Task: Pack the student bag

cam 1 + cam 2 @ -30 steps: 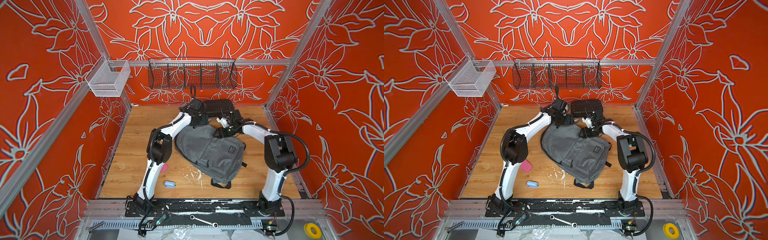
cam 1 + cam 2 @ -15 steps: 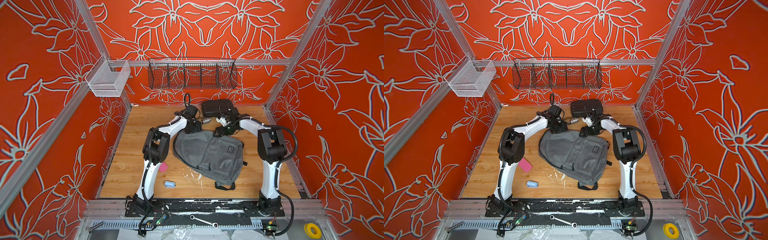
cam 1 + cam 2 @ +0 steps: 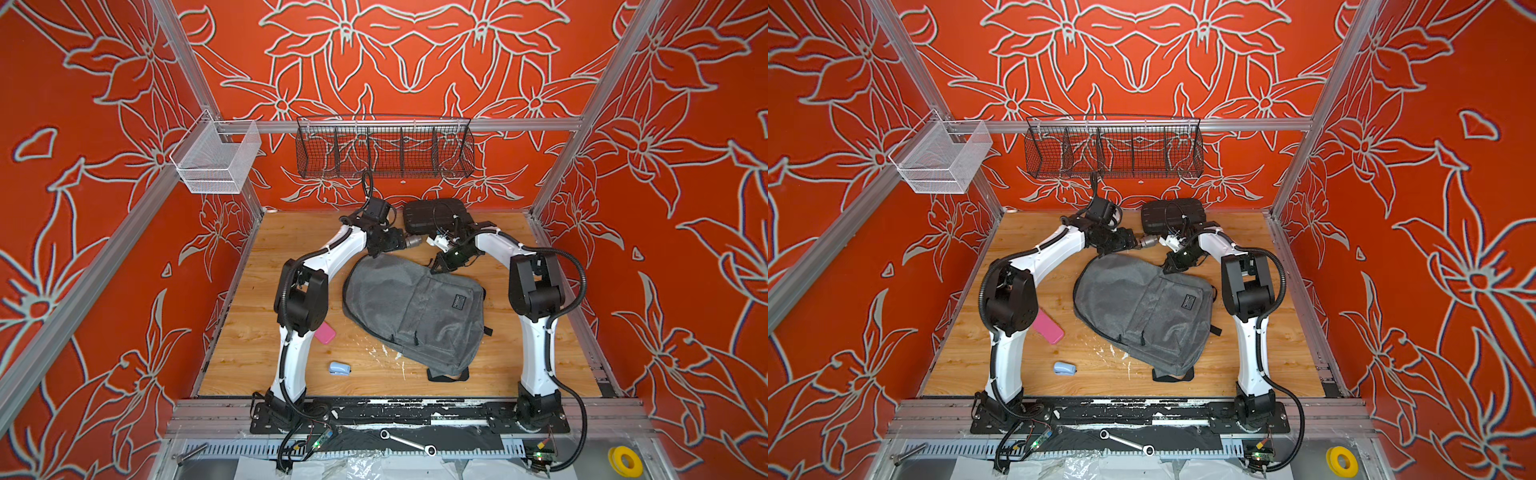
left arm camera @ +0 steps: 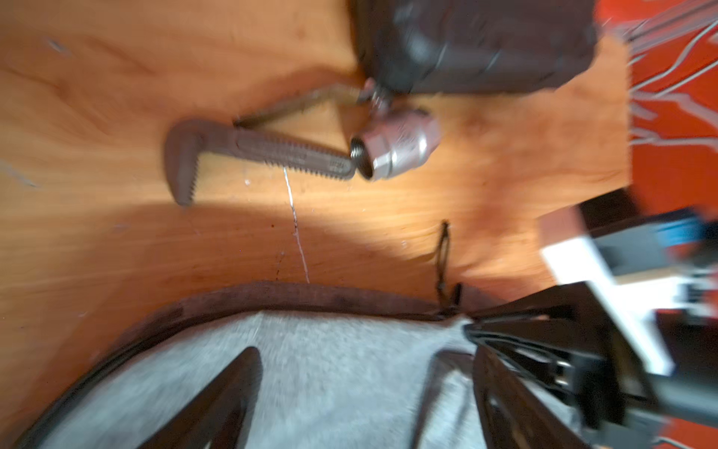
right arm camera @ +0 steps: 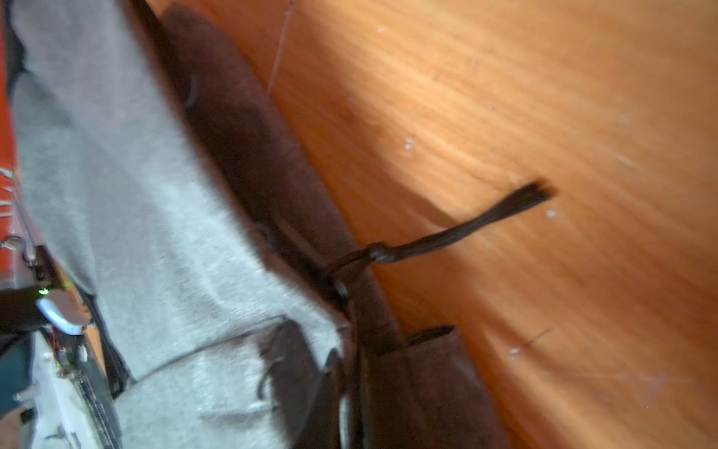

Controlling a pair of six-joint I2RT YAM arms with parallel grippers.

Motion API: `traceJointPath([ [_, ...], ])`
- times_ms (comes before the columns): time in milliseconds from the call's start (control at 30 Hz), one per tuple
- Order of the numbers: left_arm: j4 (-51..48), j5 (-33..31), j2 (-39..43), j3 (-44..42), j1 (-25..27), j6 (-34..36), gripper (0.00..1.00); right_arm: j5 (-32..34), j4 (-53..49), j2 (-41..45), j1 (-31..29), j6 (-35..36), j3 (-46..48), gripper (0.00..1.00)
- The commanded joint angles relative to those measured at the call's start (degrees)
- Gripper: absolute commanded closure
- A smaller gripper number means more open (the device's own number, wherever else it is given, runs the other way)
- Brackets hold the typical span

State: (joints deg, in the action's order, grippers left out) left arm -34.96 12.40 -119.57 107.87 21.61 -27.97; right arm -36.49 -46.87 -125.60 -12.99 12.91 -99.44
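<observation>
Reaching over the top edge of the backpack, the left gripper has its fingers spread wide, with grey fabric beneath them. Just past its tips lies bare table, then a toothed wrench piece with its end against a metal fitting, and beyond that a black case. The right gripper is closed at the same edge, beside a zipper cord. I cannot tell whether it pinches fabric. The backpack lies flat between both arms.

The left arm and right arm have white link shells and bulky black joint housings. Black corrugated conduit loops alongside each. The left gripper has dark tapered fingers.
</observation>
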Motion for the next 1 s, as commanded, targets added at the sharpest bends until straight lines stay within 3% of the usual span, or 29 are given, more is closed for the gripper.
traceJointPath([
  [0,0.6,1.3,5.0,-0.5,-1.5,-0.9,0.15,-2.2,-0.3,4.7,-1.1,0.3,1.0,1.0],
  [200,-1.1,4.5,8.4,0.5,-1.6,-2.5,0.13,3.3,12.1,20.8,-2.8,-0.3,9.1,1.0],
  [400,-0.3,4.7,14.0,0.4,-1.5,-0.7,0.13,7.5,20.8,35.6,-7.1,8.4,15.4,1.0],
  [633,-0.3,5.3,19.9,-2.9,-1.2,2.1,0.13,10.3,21.9,46.4,-13.4,18.0,25.2,1.0],
  [700,-0.5,5.3,21.6,-4.9,-0.5,3.7,0.12,13.8,23.0,49.2,-16.5,20.2,28.8,1.0],
  [867,-2.4,7.2,24.6,-8.6,2.3,9.8,0.12,18.3,26.6,53.8,-20.2,18.9,33.9,1.0],
  [967,-7.6,7.4,23.7,-7.1,3.3,9.8,0.11,21.0,29.1,55.9,-22.2,18.7,35.9,1.0],
])
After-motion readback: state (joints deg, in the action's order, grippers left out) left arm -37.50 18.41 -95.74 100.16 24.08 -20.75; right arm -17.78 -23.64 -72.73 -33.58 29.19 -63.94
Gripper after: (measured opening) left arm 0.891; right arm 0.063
